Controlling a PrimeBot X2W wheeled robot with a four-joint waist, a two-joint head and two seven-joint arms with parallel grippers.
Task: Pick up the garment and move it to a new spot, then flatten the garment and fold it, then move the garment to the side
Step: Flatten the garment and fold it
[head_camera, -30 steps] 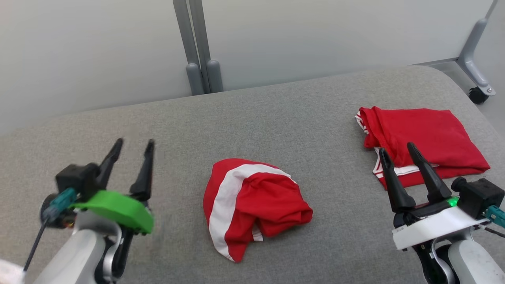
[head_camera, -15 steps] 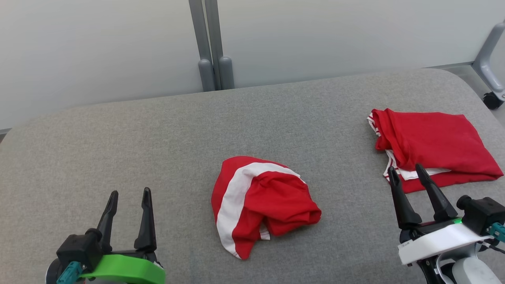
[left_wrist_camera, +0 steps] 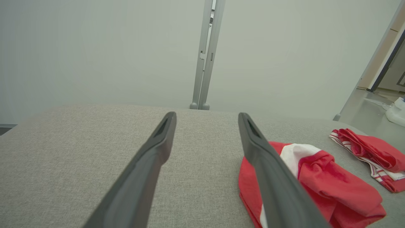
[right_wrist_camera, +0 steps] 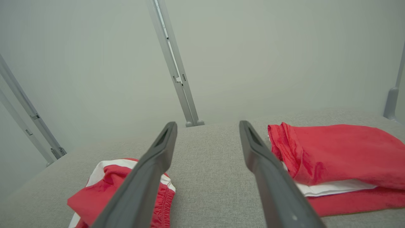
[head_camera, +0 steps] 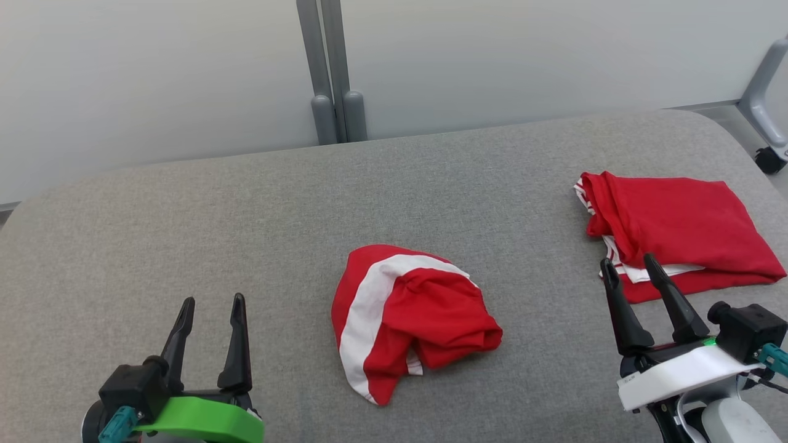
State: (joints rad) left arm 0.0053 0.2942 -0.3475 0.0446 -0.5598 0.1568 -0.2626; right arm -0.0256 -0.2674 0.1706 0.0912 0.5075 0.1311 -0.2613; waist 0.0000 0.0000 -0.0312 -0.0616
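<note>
A crumpled garment [head_camera: 409, 320] lies in a heap around the middle of the grey padded table [head_camera: 246, 215], a little toward the near edge. It is red with a broad white stripe, and nothing touches it. The left gripper [head_camera: 213, 299] is at the near left, well apart from the heap, with its two dark fingers spread and nothing between them. The right gripper [head_camera: 628, 261] is at the near right, also spread and empty. Its tips are close to the near edge of a folded garment [head_camera: 677, 227] — red too, with white trim — lying flat at the right. Behind the table a grey post [head_camera: 332, 67] stands against a pale wall.
</note>
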